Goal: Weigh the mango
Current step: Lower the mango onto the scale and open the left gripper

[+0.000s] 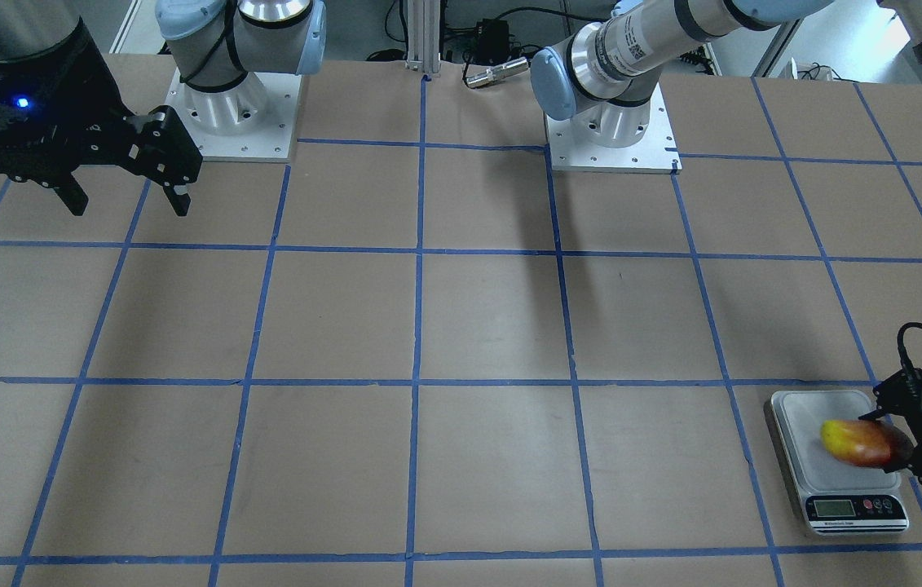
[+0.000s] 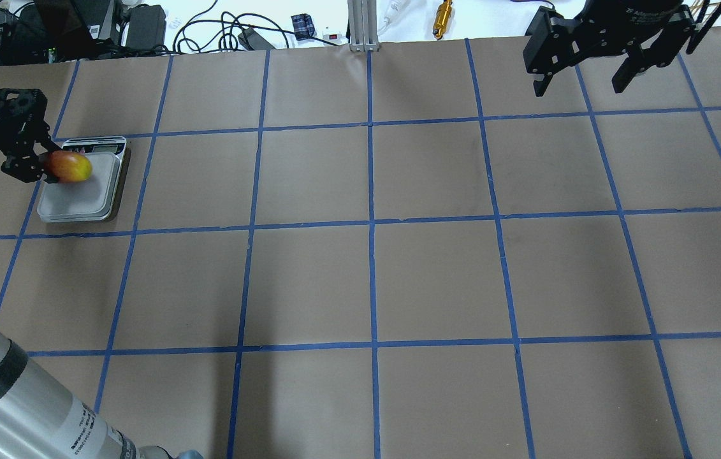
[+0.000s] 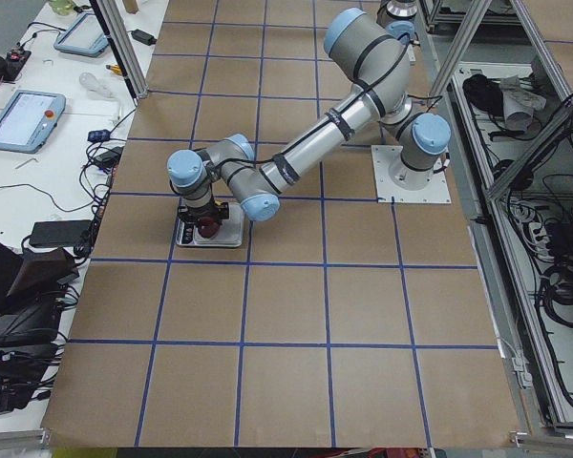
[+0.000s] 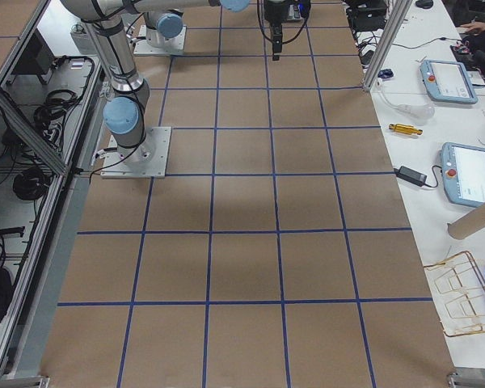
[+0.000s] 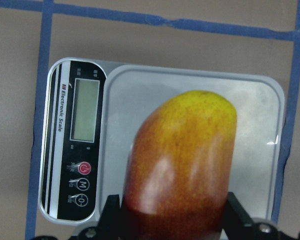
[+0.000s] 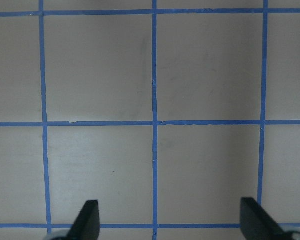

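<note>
Mango over scale, left fingers clamped on it, right fingers apart, aloft.

My overhead camera looks forward and down from behind the robot; the front one faces back at it. Both catch the flat silver digital scale on the brown paper-covered tabletop. End cameras view it lengthwise from afar. The left wrist camera hangs close over that scale; the right stares down at blue tape lines.

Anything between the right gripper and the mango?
Nothing. The overhead view shows only bare taped table from the right gripper to the mango at the scale.
</note>
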`<state>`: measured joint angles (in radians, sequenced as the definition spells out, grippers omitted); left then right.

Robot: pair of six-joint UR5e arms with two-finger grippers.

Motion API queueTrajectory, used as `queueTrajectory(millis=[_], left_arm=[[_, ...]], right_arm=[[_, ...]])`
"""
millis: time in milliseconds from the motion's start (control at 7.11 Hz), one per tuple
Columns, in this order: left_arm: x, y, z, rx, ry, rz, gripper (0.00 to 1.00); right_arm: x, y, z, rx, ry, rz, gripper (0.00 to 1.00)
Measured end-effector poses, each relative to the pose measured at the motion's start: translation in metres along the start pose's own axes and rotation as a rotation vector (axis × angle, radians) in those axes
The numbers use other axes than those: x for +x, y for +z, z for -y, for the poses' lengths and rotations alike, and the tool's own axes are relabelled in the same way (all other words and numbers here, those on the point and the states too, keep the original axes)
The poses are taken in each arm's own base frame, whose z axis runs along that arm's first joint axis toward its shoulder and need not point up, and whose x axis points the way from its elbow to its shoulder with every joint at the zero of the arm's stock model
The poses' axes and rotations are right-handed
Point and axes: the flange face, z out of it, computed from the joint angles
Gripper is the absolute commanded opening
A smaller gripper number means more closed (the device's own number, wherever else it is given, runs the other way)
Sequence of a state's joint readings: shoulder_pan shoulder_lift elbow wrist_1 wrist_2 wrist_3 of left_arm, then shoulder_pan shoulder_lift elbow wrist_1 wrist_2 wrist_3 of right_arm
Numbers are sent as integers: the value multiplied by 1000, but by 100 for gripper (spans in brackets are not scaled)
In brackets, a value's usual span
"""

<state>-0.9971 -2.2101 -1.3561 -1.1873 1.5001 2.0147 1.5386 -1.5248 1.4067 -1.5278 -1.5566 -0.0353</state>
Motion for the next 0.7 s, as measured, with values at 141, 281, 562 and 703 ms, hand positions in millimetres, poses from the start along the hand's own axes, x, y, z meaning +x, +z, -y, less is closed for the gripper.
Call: queueTrajectory(millis=[141, 281, 562, 703], left_arm=[[0, 2, 0, 1, -6, -1, 100], [0, -1, 0, 0, -12, 1, 100], [4, -33, 19, -20, -53, 17, 100], [14, -63, 35, -26, -77, 10, 100]], right_arm=[[0, 0, 0, 0, 0, 0, 100], [0, 0, 0, 0, 0, 1, 100], [0, 0, 0, 0, 1, 1, 100], [0, 0, 0, 0, 1, 1, 100]])
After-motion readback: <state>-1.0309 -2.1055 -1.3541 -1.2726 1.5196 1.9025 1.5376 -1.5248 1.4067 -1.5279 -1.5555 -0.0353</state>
